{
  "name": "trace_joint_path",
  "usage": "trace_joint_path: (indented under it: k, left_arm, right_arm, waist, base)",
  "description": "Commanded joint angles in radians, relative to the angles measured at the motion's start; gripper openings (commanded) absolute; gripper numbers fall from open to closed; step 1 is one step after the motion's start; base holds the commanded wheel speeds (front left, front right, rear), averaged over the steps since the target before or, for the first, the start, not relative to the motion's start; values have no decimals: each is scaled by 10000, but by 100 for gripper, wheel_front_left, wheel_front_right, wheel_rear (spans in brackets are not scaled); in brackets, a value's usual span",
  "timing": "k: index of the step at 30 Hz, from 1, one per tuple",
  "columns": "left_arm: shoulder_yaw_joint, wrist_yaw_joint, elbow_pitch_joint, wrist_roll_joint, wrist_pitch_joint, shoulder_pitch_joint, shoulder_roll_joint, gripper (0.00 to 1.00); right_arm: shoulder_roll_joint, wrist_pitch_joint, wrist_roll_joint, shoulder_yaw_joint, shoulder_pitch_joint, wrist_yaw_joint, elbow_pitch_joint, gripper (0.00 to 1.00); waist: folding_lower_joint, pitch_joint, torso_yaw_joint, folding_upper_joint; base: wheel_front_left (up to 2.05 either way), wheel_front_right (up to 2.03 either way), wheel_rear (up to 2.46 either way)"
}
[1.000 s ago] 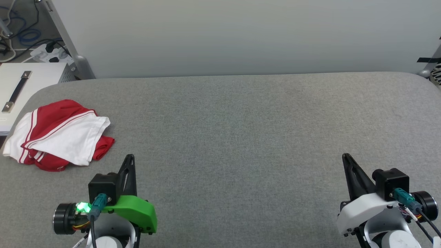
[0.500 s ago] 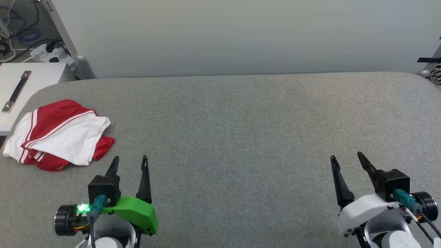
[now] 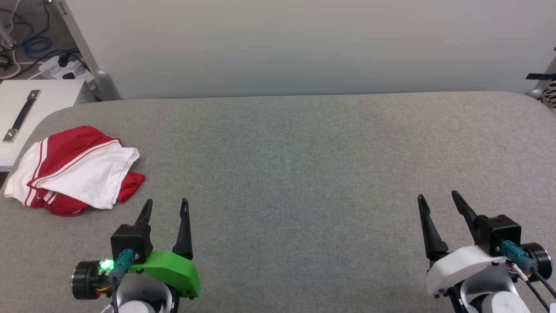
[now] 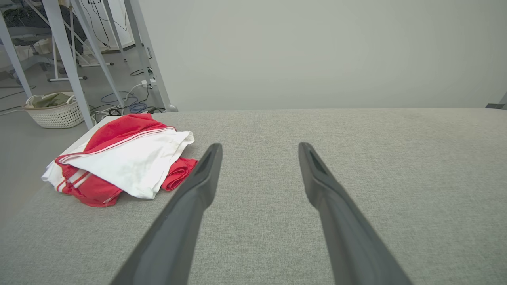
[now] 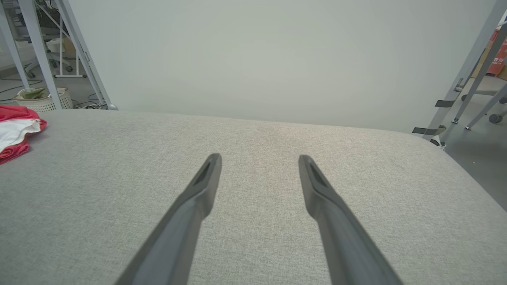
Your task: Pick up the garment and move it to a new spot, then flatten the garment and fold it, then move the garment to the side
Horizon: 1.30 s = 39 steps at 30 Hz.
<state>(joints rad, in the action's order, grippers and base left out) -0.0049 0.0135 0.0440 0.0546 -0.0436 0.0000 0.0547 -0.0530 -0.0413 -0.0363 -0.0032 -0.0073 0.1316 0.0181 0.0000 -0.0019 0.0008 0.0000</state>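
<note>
Locating the garment: the garment [image 3: 74, 171] lies at 10 o'clock on the grey padded table [image 3: 304, 152], close to its left edge.
Garment condition: a crumpled heap, with a white panel folded over the red body. The print is hidden and nothing touches the fabric.
Left gripper: the left gripper [image 3: 167, 201] sits at 7 o'clock, near the heap's closest corner, with its fingers pointing toward 12 o'clock. Its jaws are spread wide and hold nothing. As the nearest arm, it is probably opened ready for the pick.
Right gripper: the right gripper [image 3: 438, 195] sits at 5 o'clock, well apart from the garment. Its jaws are spread and empty, likely held in reserve for flattening.
Table centre: bare fabric, a suitable new spot.
Surroundings: a white box [image 3: 26, 108] with a dark handle stands just beside the table at 10 o'clock.
Step in hand: the pick has not yet begun.
</note>
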Motion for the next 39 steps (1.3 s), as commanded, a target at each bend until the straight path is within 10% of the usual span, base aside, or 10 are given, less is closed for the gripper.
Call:
trace_joint_path:
  k: [1,39]
  left_arm:
    - [-11,65,56,167,-103,103,-9,100]
    - [-72,393,400,957,-891,343,-23,100]
  right_arm:
    - [7,-130,-121,6,71,-2,1,100]
    - [15,-917,-544,201,265,-5,107,100]
  waist:
    - [0,-4,-1,0]
    - [0,-32,23,0]
  base:
    - [0,0,0]
    - [0,0,0]
